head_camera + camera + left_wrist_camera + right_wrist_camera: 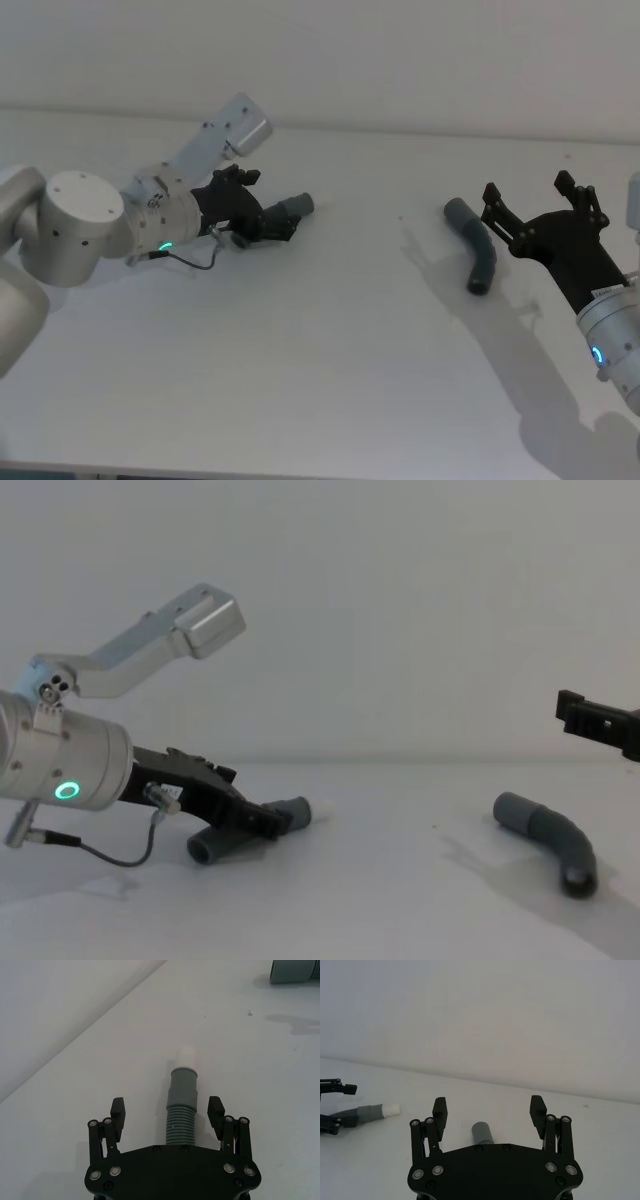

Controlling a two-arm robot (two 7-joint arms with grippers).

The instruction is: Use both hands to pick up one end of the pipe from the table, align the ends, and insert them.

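Two dark-grey corrugated pipe pieces lie on the white table (320, 380). My left gripper (255, 218) is low at the left piece (288, 211), open, with a finger on each side of the ribbed hose (180, 1122) and a gap to both. Its smooth cuff (184, 1085) and white tube (187, 1055) stick out past the fingertips. The curved right piece (476, 246) lies apart on the table. My right gripper (528, 190) hovers open just right of it and above it (596, 720), holding nothing. One cuff end (482, 1133) shows below its palm.
The left arm's silver wrist with a green ring (66, 791) and a loose cable (110, 858) sit low over the table's left side. A bare wall stands behind. Open table separates the two pipe pieces.
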